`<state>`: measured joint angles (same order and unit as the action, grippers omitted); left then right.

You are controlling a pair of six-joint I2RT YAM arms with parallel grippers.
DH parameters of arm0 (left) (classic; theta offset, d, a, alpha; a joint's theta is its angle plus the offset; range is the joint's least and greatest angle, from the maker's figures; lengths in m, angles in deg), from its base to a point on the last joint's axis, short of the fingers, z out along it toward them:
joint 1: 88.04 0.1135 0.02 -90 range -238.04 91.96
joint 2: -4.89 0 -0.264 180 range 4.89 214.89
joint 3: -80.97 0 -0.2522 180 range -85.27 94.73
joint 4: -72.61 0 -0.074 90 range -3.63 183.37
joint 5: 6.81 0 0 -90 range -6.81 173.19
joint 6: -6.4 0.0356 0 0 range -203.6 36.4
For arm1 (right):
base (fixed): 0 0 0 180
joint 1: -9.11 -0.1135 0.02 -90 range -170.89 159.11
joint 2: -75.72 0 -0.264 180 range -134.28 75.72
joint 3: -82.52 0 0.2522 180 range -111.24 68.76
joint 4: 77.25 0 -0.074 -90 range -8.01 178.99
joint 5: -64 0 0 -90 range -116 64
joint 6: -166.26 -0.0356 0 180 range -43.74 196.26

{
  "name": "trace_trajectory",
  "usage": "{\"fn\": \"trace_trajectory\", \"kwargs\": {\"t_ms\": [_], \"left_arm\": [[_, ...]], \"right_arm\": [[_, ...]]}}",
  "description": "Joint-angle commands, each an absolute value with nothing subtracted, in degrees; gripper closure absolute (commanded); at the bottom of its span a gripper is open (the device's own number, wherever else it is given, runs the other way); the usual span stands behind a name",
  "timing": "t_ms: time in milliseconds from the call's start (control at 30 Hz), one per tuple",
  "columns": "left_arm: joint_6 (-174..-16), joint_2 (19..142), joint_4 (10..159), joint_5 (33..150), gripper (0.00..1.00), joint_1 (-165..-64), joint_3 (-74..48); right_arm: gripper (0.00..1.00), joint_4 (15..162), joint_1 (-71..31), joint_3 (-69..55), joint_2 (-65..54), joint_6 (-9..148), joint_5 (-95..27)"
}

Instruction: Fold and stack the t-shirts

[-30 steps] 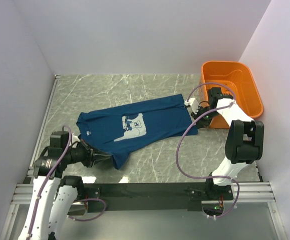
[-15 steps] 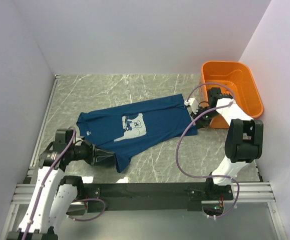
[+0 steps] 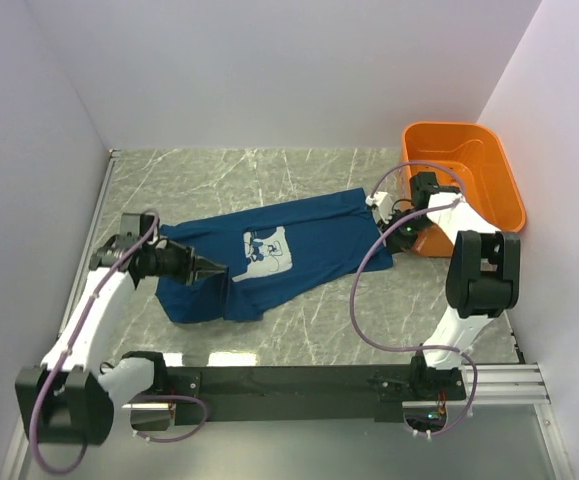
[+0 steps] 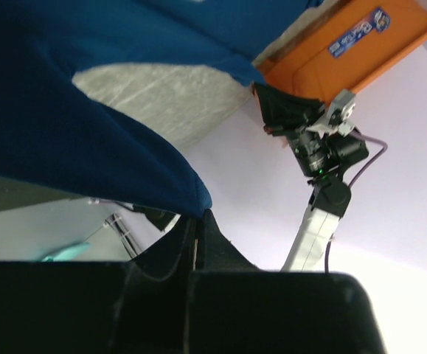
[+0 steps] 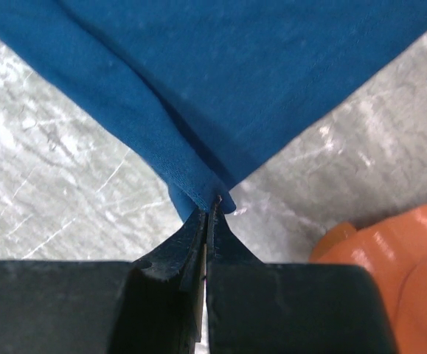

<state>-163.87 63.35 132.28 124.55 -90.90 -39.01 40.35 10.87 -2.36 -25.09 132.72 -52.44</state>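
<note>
Advise carrying the lifted edge level over the shirt toward the back, with the anchor corner held taut. Both grippers are clamped shut on the t-shirt (image 3: 304, 250): the right gripper (image 5: 212, 206) on the corner beside the basket, the left gripper (image 3: 219, 268) on what appears to be the far, sleeve-side edge. The shirt lies spread away from the basket

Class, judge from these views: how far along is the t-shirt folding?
Done: t-shirt spread on the table. In hand: left pincer, shut on one edge, holds it raised over the shirt; right pincer grips the corner beside the basket. Left: the rest of the folding and the stacking.
</note>
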Motion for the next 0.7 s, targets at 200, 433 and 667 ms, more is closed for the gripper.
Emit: {"fn": "trace_trajectory", "kwargs": {"t_ms": [200,433,667], "left_arm": [[-157.8,76.1,120.6,123.5,0.99,-83.9,-32.4],[-154.3,88.1,117.4,125.1,0.99,-83.2,-24.6],[-151.4,95.9,117.8,124.9,0.99,-82.6,-17.4]], "right_arm": [[1.0,44.9,10.0,-7.5,-29.0,127.2,-52.7],[1.0,45.7,10.0,-9.6,-30.5,125.2,-51.7],[1.0,45.7,10.1,-11.2,-31.1,124.1,-50.8]]}}
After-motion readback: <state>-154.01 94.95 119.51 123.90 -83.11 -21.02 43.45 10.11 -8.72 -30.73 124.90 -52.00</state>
